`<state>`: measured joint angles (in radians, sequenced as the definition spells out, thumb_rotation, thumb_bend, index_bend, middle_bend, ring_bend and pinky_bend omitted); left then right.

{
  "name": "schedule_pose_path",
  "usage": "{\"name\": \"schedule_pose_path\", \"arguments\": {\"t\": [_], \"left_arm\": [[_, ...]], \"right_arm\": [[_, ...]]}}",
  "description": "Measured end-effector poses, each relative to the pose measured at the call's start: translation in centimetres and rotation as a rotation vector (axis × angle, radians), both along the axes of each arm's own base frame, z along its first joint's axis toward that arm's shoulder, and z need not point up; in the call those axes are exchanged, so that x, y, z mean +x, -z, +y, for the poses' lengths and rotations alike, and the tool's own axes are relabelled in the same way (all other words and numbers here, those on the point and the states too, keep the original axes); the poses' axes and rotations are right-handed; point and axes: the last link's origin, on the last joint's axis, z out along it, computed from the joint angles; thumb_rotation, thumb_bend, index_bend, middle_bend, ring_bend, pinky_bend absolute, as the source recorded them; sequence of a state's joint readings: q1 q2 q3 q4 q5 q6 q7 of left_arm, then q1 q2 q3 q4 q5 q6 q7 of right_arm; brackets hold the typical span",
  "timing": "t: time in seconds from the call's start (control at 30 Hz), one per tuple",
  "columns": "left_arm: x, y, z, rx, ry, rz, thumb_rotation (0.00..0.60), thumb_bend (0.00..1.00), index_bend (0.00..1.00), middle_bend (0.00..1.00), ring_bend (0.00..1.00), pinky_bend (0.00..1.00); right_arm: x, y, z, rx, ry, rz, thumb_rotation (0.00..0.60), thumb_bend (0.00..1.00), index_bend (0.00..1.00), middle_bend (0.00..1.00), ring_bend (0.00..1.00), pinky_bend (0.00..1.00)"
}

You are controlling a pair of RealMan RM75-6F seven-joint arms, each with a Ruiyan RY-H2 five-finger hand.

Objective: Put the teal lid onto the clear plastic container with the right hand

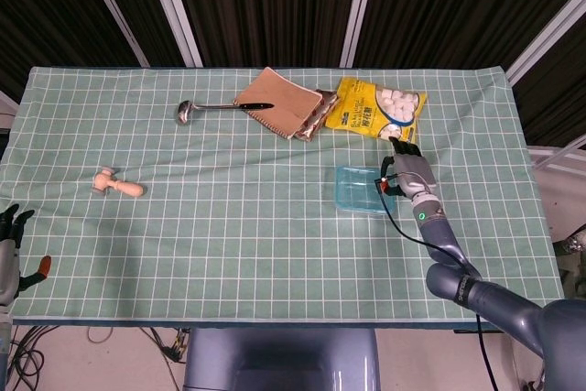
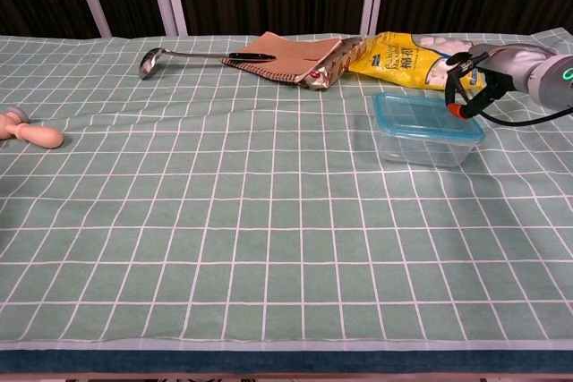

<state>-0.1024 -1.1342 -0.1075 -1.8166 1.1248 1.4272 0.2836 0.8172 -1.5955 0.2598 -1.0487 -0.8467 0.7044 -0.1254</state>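
The teal lid (image 1: 359,190) (image 2: 421,116) lies on top of the clear plastic container (image 2: 423,149), right of the table's middle. The container looks slightly tilted in the chest view. My right hand (image 1: 409,169) (image 2: 488,69) is at the lid's right far edge, with its dark fingertips (image 2: 466,87) touching the rim; nothing is held in it. My left hand (image 1: 9,240) hangs off the table's near left corner with its fingers apart and empty.
A yellow snack bag (image 1: 375,107) lies just behind the container. Left of it are a brown notebook (image 1: 279,103) and a metal ladle (image 1: 197,110). A small wooden piece (image 1: 117,185) lies at the left on the green checked cloth (image 1: 229,226).
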Motion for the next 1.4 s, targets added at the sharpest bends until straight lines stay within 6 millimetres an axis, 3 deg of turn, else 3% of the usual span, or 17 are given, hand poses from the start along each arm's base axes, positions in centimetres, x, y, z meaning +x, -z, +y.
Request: {"name": "schedule_pose_path", "arguments": {"t": [0.6, 0.97, 1.4], "left_arm": [[0.1, 0.0, 0.0, 0.003, 0.008, 0.001, 0.6, 0.35, 0.13, 0.0, 0.0, 0.0], [0.0, -0.1, 0.0, 0.003, 0.004, -0.002, 0.6, 0.35, 0.13, 0.0, 0.0, 0.0], [0.1, -0.1, -0.1, 0.001, 0.009, -0.003, 0.6, 0.35, 0.13, 0.0, 0.0, 0.0]], "right_arm": [[0.0, 0.9, 0.9, 0.04, -0.007, 0.023, 0.6, 0.57, 0.61, 0.0, 0.0, 0.0], [2.2, -0.9, 1.2, -0.022, -0.071, -0.043, 0.6, 0.57, 0.62, 0.0, 0.0, 0.0], [3.1, -2.2, 5.4, -0.013, -0.168, -0.063, 0.6, 0.57, 0.62, 0.0, 0.0, 0.0]]}}
